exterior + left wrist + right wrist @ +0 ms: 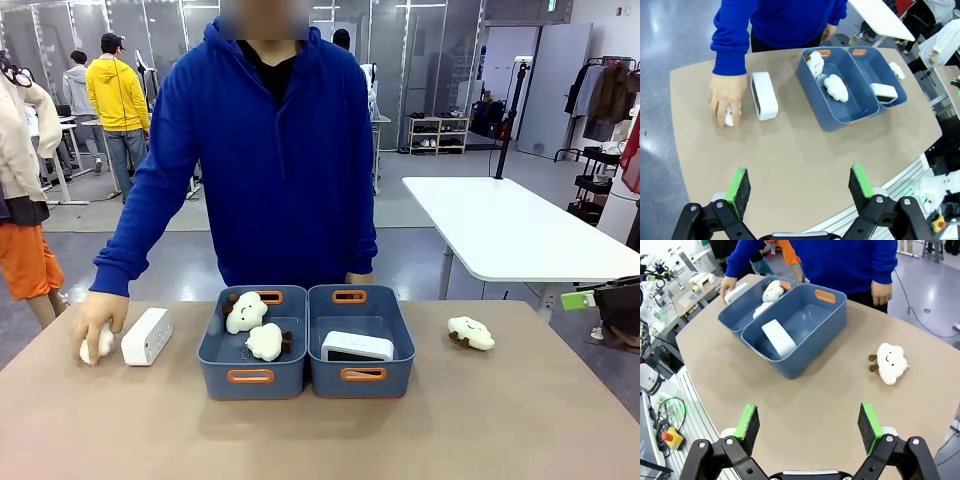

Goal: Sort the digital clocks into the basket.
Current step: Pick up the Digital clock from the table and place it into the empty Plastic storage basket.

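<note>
One white digital clock (357,346) (883,92) (778,338) lies inside the right basket (390,312) (875,62) (827,320). The other digital clock (146,336) (763,95) (735,292) stands on the table at the left, beside the person's hand (98,320) (726,98), which covers a white plush toy. My left gripper (800,188) is open above the near table edge, holding nothing. My right gripper (809,426) is also open and empty, far to the right of the baskets.
The left basket (215,340) (815,87) (730,319) holds two white plush toys (246,312) (266,342). Another plush toy (470,333) (889,363) (896,70) lies on the table right of the baskets. The person in blue stands at the far side.
</note>
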